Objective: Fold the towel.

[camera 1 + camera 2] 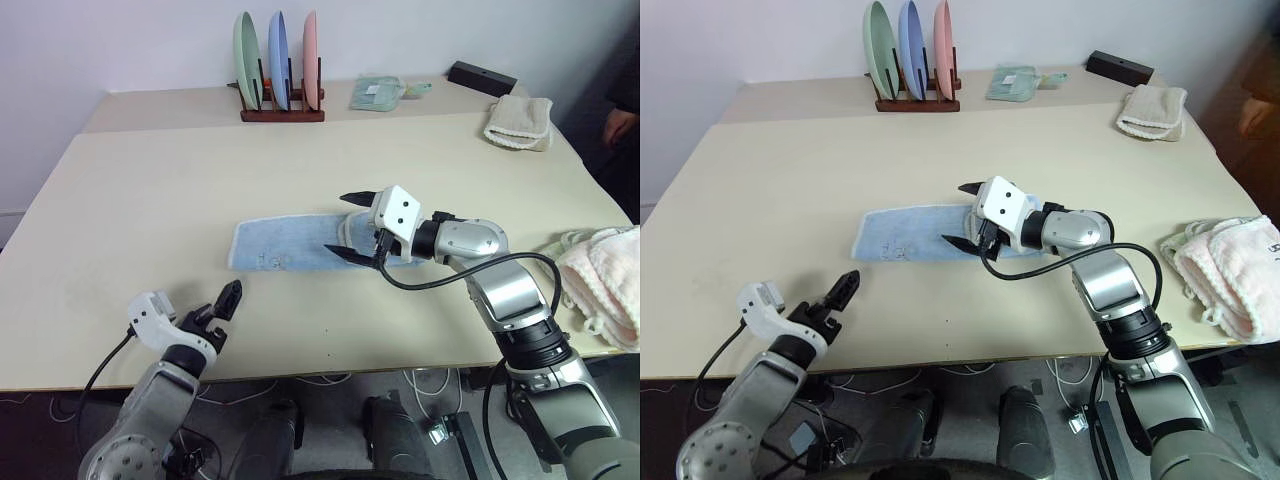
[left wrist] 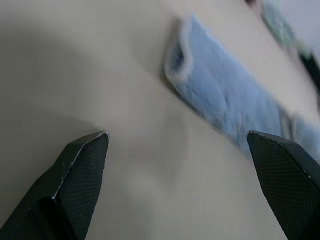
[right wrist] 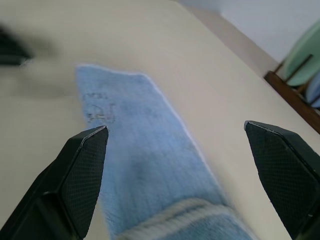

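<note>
One beige counter (image 1: pixel 150 200) against a white wall carries three upright plates (image 1: pixel 279 72) in a rack, one cream towel (image 1: pixel 519 122), what may be one pink towel pile (image 1: pixel 605 280), and our one blue towel (image 1: pixel 285 245), folded into a strip. Our right tool (image 1: pixel 357 226) hovers wide over its right end; our left tool (image 1: pixel 837 296), also wide, sits nearer the front edge, apart.

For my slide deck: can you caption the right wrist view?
Open right gripper poised over the light blue towel, folded into a strip on the beige table.
</note>
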Robot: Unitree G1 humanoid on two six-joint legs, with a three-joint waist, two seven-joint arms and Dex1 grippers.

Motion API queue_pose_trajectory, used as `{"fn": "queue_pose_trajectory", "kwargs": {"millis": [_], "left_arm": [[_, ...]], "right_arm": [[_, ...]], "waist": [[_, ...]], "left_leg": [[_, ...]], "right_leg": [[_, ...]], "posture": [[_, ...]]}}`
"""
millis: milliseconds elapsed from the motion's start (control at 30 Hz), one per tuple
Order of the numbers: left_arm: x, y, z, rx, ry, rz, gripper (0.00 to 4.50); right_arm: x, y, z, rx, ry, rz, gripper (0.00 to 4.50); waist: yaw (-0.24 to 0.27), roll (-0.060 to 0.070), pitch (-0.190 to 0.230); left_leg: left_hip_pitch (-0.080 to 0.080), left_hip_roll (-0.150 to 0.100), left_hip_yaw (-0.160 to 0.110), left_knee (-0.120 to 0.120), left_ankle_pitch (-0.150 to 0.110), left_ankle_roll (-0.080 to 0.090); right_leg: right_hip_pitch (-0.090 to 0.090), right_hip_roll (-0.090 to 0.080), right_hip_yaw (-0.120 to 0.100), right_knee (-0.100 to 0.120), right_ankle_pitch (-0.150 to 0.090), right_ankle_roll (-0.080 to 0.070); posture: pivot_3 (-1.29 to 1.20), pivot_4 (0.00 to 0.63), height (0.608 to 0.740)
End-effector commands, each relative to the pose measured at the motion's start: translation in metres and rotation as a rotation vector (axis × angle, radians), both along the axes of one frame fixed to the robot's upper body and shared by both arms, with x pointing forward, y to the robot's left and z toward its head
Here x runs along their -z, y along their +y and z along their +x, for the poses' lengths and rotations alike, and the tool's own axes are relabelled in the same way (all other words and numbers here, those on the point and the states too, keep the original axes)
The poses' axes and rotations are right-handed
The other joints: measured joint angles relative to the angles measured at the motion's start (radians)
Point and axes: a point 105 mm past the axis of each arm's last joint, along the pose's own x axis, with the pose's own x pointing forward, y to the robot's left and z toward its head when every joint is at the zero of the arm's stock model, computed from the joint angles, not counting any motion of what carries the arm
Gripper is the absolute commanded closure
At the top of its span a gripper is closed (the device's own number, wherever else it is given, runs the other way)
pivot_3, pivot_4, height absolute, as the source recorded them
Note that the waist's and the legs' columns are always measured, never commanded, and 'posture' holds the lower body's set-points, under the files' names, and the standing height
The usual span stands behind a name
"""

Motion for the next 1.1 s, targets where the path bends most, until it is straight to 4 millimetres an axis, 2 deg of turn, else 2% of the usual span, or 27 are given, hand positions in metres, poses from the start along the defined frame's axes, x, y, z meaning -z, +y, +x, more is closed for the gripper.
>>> {"fn": "queue_pose_trajectory", "kwargs": {"millis": [33, 233, 267, 333, 567, 600, 667, 767, 900, 1000, 1100], "left_arm": [[-0.006, -0.002, 0.017, -0.034, 0.008, -0.131, 0.0], [-0.012, -0.013, 0.056, -0.033, 0.026, -0.262, 0.0], [-0.012, -0.015, 0.061, -0.027, 0.03, -0.271, 0.24], [-0.013, -0.02, 0.069, -0.018, 0.042, -0.301, 0.87], [-0.015, -0.031, 0.075, 0.037, 0.045, -0.295, 4.18], [-0.016, -0.031, 0.075, 0.037, 0.042, -0.294, 4.45], [-0.023, -0.025, 0.075, 0.031, 0.004, -0.28, 4.45], [-0.041, 0.0, 0.072, -0.025, -0.099, -0.197, 4.45], [-0.072, 0.058, 0.059, -0.115, -0.237, 0.018, 4.45], [-0.094, 0.069, 0.056, -0.077, -0.31, 0.158, 4.45], [-0.114, 0.055, 0.058, 0.041, -0.388, 0.276, 4.45]], "right_arm": [[-0.013, 0.008, -0.008, -0.035, -0.053, 0.02, 0.07], [-0.012, 0.005, -0.014, -0.023, -0.056, 0.015, 0.07], [-0.012, 0.005, -0.015, -0.021, -0.056, 0.015, 0.02], [-0.013, 0.004, -0.017, -0.013, -0.057, 0.016, 0.0], [-0.014, 0.002, -0.02, 0.007, -0.056, 0.017, 0.0], [-0.014, 0.002, -0.02, 0.007, -0.056, 0.018, 0.0], [-0.014, 0.002, -0.02, 0.007, -0.054, 0.019, 0.0], [-0.014, 0.003, -0.02, 0.007, -0.052, 0.019, 0.0], [-0.012, 0.002, -0.019, 0.007, -0.049, 0.012, 0.0], [-0.009, 0.0, -0.016, 0.016, -0.042, 0.006, 0.0], [-0.003, -0.002, -0.013, 0.027, -0.034, -0.006, 0.0]], "waist": [[0.009, -0.001, 0.0], [0.014, -0.001, 0.0], [0.015, -0.001, -0.001], [0.013, -0.001, -0.001], [0.011, -0.002, 0.0], [0.011, -0.002, 0.0], [0.012, -0.002, 0.0], [0.009, -0.002, 0.0], [0.003, -0.002, 0.0], [0.006, -0.003, 0.001], [0.015, -0.005, 0.001]], "left_leg": [[0.0, -0.001, 0.0, 0.0, 0.0, 0.0], [0.0, -0.002, 0.0, 0.0, 0.0, 0.0], [0.0, -0.002, 0.0, 0.0, 0.0, 0.0], [0.0, -0.002, 0.0, 0.0, 0.0, 0.0], [0.0, -0.002, 0.0, 0.0, 0.0, 0.0], [0.0, -0.002, 0.0, 0.0, 0.0, 0.0], [0.0, -0.002, 0.001, 0.0, 0.0, 0.0], [0.0, -0.002, 0.001, 0.0, 0.0, 0.0], [0.0, -0.001, 0.001, -0.001, 0.0, 0.0], [0.0, 0.0, 0.001, -0.002, 0.0, -0.001], [-0.001, 0.0, 0.0, -0.001, 0.0, -0.001]], "right_leg": [[0.0, 0.0, 0.0, 0.0, 0.0, 0.0], [0.001, 0.0, 0.0, -0.002, 0.0, -0.001], [0.001, 0.0, 0.0, -0.003, 0.001, -0.001], [0.001, 0.0, 0.0, -0.003, 0.001, -0.001], [0.001, 0.001, 0.0, -0.004, 0.001, 0.0], [0.001, 0.001, 0.0, -0.004, 0.001, 0.0], [0.001, 0.001, 0.0, -0.004, 0.001, -0.001], [0.001, 0.001, 0.0, -0.004, 0.001, -0.001], [0.0, 0.002, 0.0, -0.004, 0.001, -0.001], [0.0, 0.003, 0.0, -0.004, 0.001, -0.002], [0.001, 0.003, 0.0, -0.006, 0.001, -0.003]], "posture": [[0.0, 0.15, 0.736], [0.0, 0.15, 0.736], [0.0, 0.15, 0.736], [0.0, 0.15, 0.736], [0.0, 0.15, 0.736], [0.0, 0.15, 0.736], [0.0, 0.15, 0.736], [0.0, 0.15, 0.736], [0.0, 0.15, 0.736], [0.0, 0.15, 0.736], [0.0, 0.15, 0.736]]}}
